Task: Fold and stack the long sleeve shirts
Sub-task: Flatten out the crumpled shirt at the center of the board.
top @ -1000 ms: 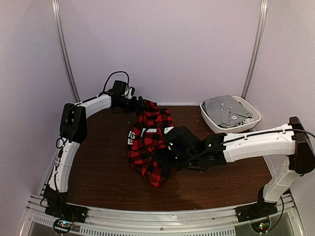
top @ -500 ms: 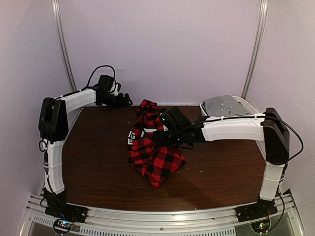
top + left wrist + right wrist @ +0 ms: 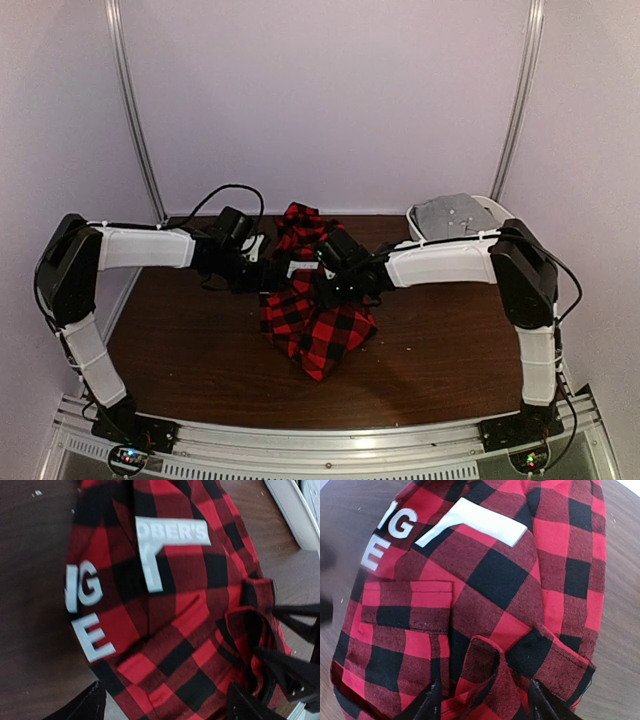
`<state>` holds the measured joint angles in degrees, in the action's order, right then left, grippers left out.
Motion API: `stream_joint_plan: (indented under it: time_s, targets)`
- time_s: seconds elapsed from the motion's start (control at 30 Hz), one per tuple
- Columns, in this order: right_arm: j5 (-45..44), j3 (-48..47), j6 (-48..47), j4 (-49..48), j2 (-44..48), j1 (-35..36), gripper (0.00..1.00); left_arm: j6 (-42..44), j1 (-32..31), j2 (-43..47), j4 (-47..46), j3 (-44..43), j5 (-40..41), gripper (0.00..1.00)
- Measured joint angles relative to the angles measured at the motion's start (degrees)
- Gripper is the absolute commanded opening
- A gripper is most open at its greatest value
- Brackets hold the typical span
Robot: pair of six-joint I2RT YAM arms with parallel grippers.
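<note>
A red-and-black checked shirt [image 3: 318,322] lies crumpled in the middle of the table [image 3: 450,350]. The overhead view shows a basket [image 3: 414,222] of grey clothes at the far right. Up close, the left gripper [image 3: 165,697] is spread wide above white lettering [image 3: 90,587]. The right gripper [image 3: 484,692] straddles a raised cuff, and I cannot tell whether it is pinching.

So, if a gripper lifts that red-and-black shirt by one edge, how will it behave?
Probably floppy: the shirt lies bunched in soft folds, so it should sag from the pinch. Pushed, it would likely crumple rather than slide whole across the table.
</note>
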<state>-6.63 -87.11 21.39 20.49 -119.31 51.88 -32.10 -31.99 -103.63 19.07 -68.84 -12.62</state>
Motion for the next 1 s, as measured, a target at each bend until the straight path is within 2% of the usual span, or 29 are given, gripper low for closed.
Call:
stream_joint_plan:
  time_s: [0.1, 0.27, 0.5, 0.83, 1.0]
  targets:
    - [0.66, 0.2, -0.13, -0.17, 0.11, -0.02, 0.26, -0.9, -2.75, 2.91, -0.52, 4.83, -0.02, 0.84]
    - [2.32, 4.83, 0.02, -0.11, 2.86, 0.0, 0.07, -1.86, -4.92, 5.75, -1.07, 9.29, -0.26, 0.81]
    - [4.0, 12.92, 1.6, 0.72, 12.57, 1.16, 0.05, -1.92, -8.33, 7.21, -1.14, 11.26, -0.74, 0.75]
    - [4.04, 27.04, 9.07, 3.8, 26.38, 11.13, 0.06, -0.7, -10.69, 8.24, -0.96, 11.96, -2.19, 0.63]
    - [3.67, 33.7, 13.77, 7.21, 31.47, 12.02, 0.06, 0.26, -11.76, 8.59, -0.9, 12.26, -2.16, 0.59]
